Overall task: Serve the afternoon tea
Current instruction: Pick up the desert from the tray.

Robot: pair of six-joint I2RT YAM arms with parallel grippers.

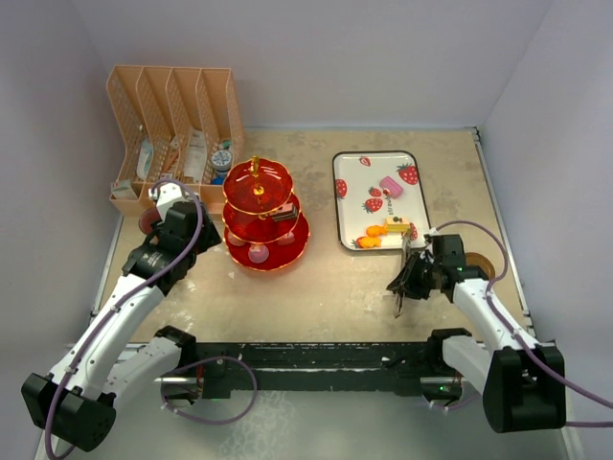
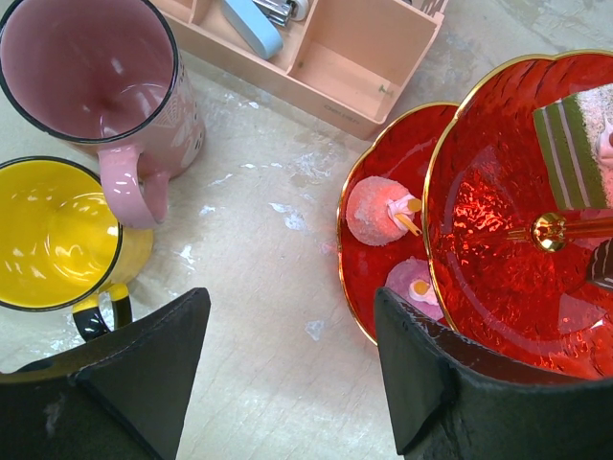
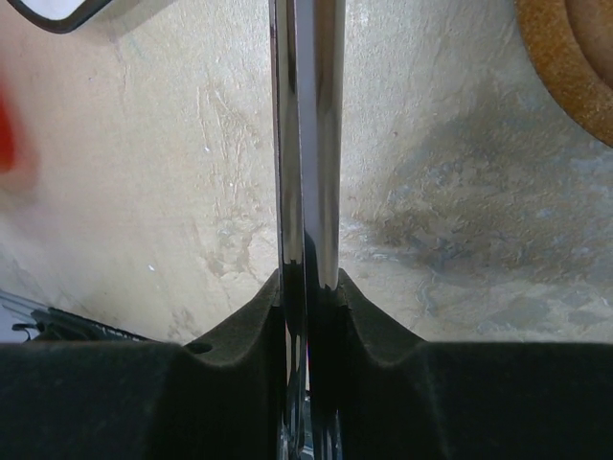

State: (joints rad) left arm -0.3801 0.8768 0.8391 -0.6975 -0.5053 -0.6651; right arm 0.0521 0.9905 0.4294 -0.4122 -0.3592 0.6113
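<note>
Nearest the bases, the right gripper [image 3: 308, 287] is clamped narrow on the metal tongs [image 3: 306, 144], whose long axis runs away from it toward the near corner of the tray [image 1: 337, 206]. The sweets [image 1: 383, 233] left on that tray lie just beyond the tong tips, so the right arm is clearly the nearer one. Farther left, the left gripper [image 2: 292, 316] hangs wide and empty between the yellow mug [image 2: 53, 235], the pink mug [image 2: 96, 77] and the stand [image 1: 265, 216], which sits well left of the tray.
</note>
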